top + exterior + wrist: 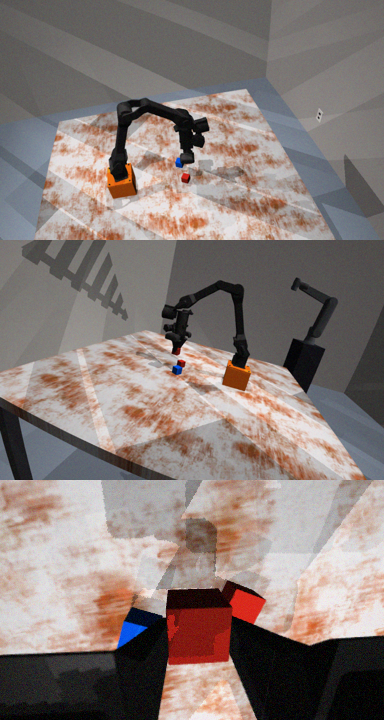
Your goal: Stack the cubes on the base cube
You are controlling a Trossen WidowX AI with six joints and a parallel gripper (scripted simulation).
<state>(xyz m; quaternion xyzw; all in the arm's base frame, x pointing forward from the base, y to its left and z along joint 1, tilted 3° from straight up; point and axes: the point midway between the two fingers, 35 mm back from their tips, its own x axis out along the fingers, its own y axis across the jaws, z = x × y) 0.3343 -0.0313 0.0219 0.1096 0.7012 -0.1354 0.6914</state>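
My gripper (175, 349) (196, 623) is shut on a red cube (177, 351) (199, 637) and holds it in the air above the table. In the top view the gripper's own body hides this cube. The other red cube (185, 178) (181, 363) (247, 606) rests on the table. The blue cube (178, 162) (176, 370) (131, 633) also rests on the table, apart from that red cube, with nothing on top. In the wrist view the blue cube is beyond the left finger and partly hidden by it, and the other red cube is at the right, partly covered.
The arm stands on an orange base block (123, 189) (236, 379) on the rust-streaked white table (158, 223) (158, 423). In the exterior view a second grey arm (322, 316) stands on a dark pedestal (303, 361) beyond the table.
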